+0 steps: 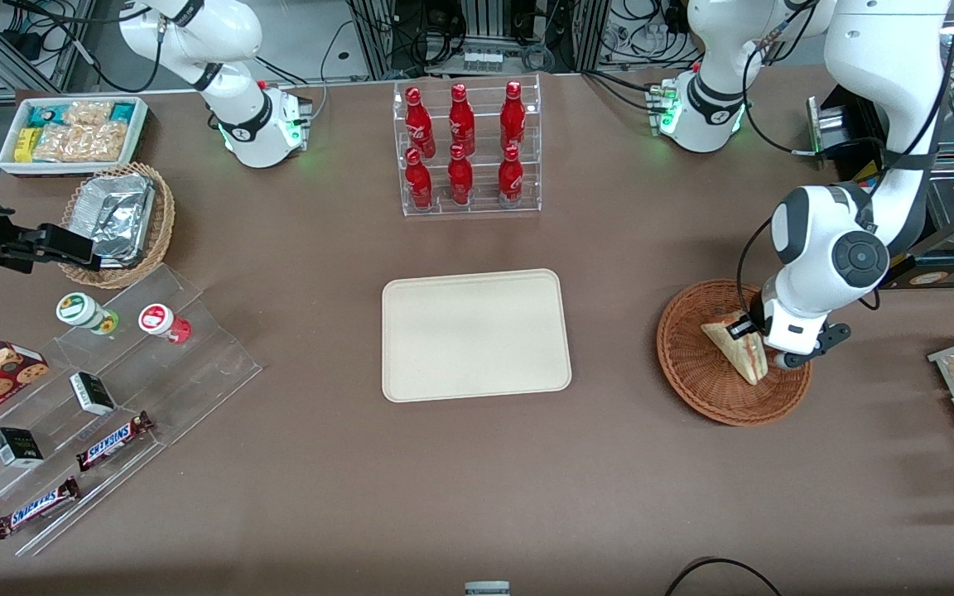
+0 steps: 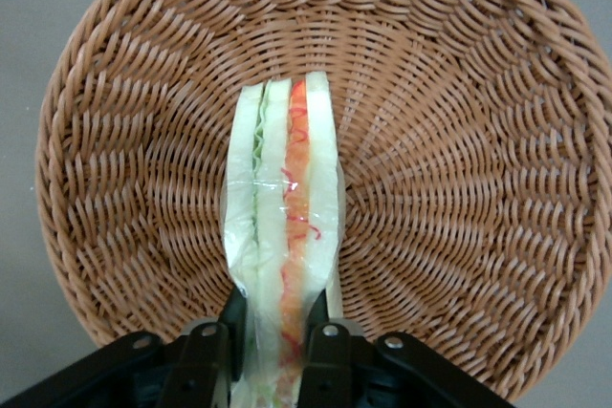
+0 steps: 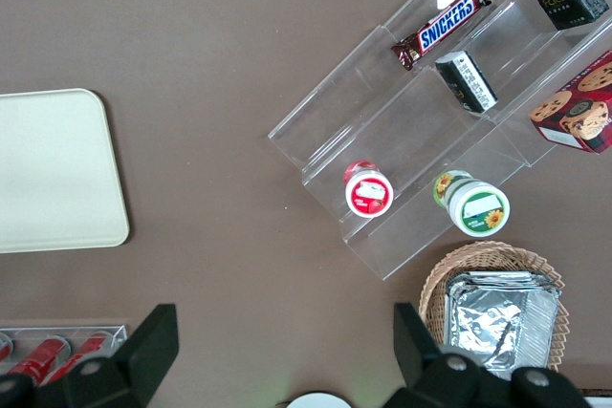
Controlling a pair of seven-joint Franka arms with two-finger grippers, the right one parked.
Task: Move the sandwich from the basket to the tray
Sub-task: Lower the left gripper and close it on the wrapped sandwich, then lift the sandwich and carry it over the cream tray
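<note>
Your gripper (image 1: 754, 331) is down in the basket (image 1: 696, 377), and you can see in the wrist view that its two black fingers (image 2: 206, 360) stand on either side of the sandwich (image 2: 285, 265), pressed against the bread, so they are closed on the wedge's end. The fingertips themselves show in that picture, but you cannot see how deep the hold goes. The sandwich still lies in the basket, standing on edge with its cut face up: pale bread, a green layer, an orange-red layer, under a shiny clear wrap. Whether its underside touches the wicker or has just lifted clear, you cannot tell.

From the front, the arm's white wrist covers the rim of the basket on the side away from the tray (image 1: 477, 335), and it hides the end of the sandwich where the fingers grip; only the tan pointed end shows, aimed toward the camera.

Taking the tray as your landmark: the basket sits well apart from it, toward the working arm's end of the table. The tray lies flat and bare. A clear rack of red bottles (image 1: 464, 149) stands farther from the front camera than the tray. In the right wrist view only two rounded corners of the tray show, the rest being cut off.
</note>
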